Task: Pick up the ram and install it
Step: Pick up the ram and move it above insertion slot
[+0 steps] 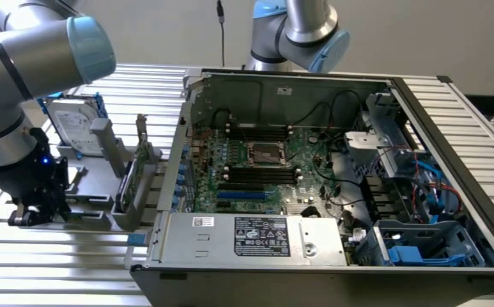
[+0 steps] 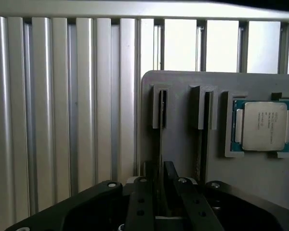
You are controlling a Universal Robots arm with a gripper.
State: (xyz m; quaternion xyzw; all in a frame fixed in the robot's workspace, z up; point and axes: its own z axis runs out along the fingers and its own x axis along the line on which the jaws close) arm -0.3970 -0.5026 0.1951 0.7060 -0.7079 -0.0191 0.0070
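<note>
The gripper (image 2: 161, 187) sits low over the grey holder (image 2: 183, 84), its jaws either side of the ram (image 2: 160, 144), which stands on edge in a slot, easy to pinch. Whether they have clamped it, I cannot tell. The open computer (image 1: 315, 179) lies alongside.

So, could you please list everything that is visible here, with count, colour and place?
computer case: one, dark frame, open, on the table
motherboard: one, green, inside the case
power supply: one, silver, in the case beside the motherboard
hard drive: one, silver, upright at the holder
bracketed card: one, grey bracket, upright in the holder
ram: two, green, on edge in the holder
processor: one, silver on green, in a holder recess
holder: one, grey, on the table
table: one, silver, slatted
other arm: one, grey and blue, behind the case
gripper: one, black, at the holder
</note>
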